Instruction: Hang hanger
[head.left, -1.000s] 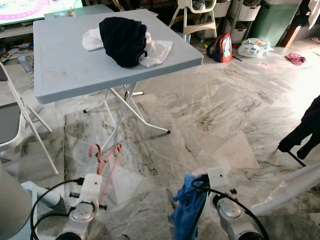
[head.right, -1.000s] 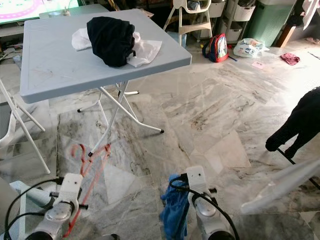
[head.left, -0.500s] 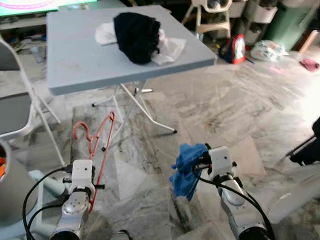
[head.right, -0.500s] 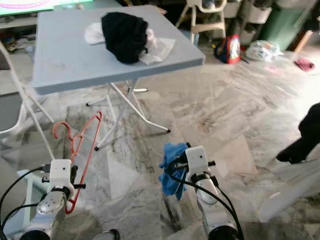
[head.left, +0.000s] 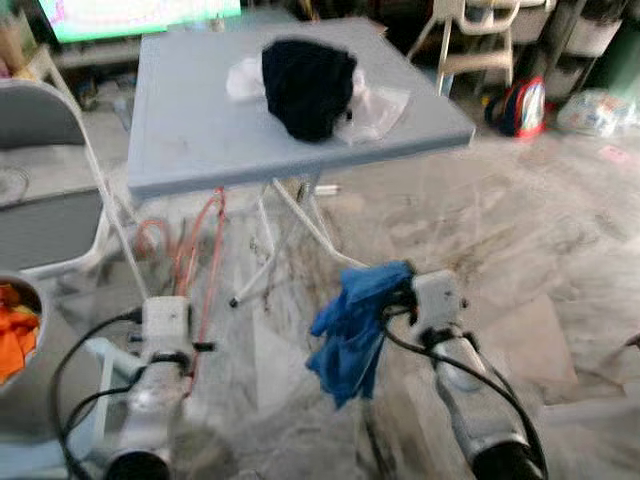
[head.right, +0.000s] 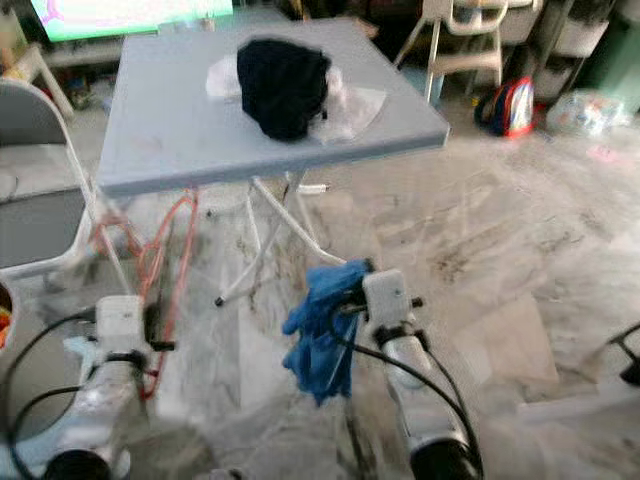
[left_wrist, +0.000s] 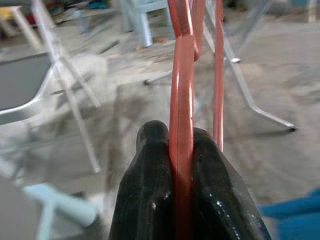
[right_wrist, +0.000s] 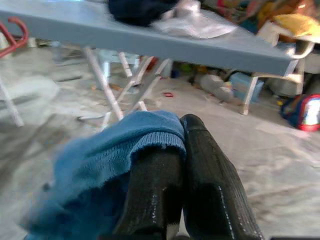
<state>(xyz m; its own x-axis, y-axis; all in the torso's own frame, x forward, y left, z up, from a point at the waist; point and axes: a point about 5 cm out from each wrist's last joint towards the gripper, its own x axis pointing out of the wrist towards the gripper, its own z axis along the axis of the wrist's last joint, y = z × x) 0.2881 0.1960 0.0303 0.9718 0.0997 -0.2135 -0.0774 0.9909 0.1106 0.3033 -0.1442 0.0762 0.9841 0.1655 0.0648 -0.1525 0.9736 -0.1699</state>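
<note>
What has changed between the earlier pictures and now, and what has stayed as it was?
Both arms have risen: the left tool lifts the red hanger up toward the table edge, and the right tool carries the blue garment higher. The whole view has also shifted, so the camera moved. Unchanged: each tool stays shut on its load, and the black cloth remains on the table.

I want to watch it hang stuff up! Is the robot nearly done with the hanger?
Not nearly. Picked up: the left end effector is shut on the red hanger, and the right end effector is shut on a blue cloth. Left to do: the cloth is not on the hanger, and the hanger hangs from nothing. More clothes lie on the grey table.
</note>
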